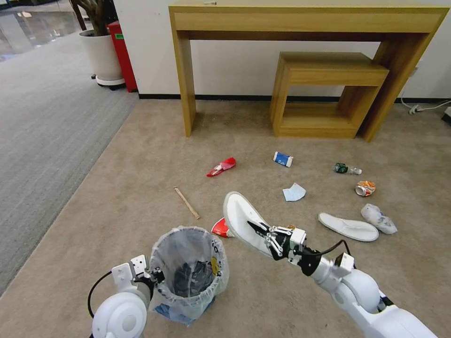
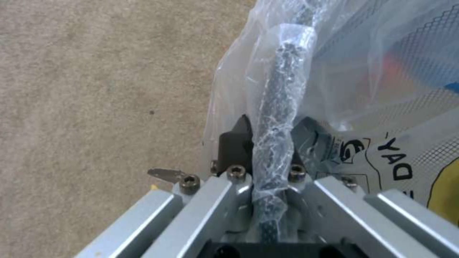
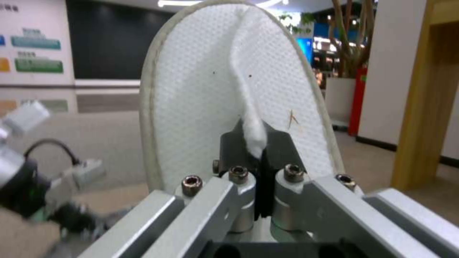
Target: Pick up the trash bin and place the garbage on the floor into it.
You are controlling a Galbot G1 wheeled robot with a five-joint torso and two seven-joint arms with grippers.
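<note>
The head view looks forward and down from above at the floor (image 1: 141, 155), with the desk (image 1: 305, 19) across the top of the frame and both arms at the bottom. The left wrist view sits very close behind the left gripper (image 2: 270, 139), facing the bin (image 2: 382, 107) rim and carpet, a spot the head view shows at lower left. The right wrist view looks close along the right gripper (image 3: 256, 143) at the slipper (image 3: 200, 89) filling the frame's centre, facing level into the room; the head view shares that slipper at lower centre.
</note>
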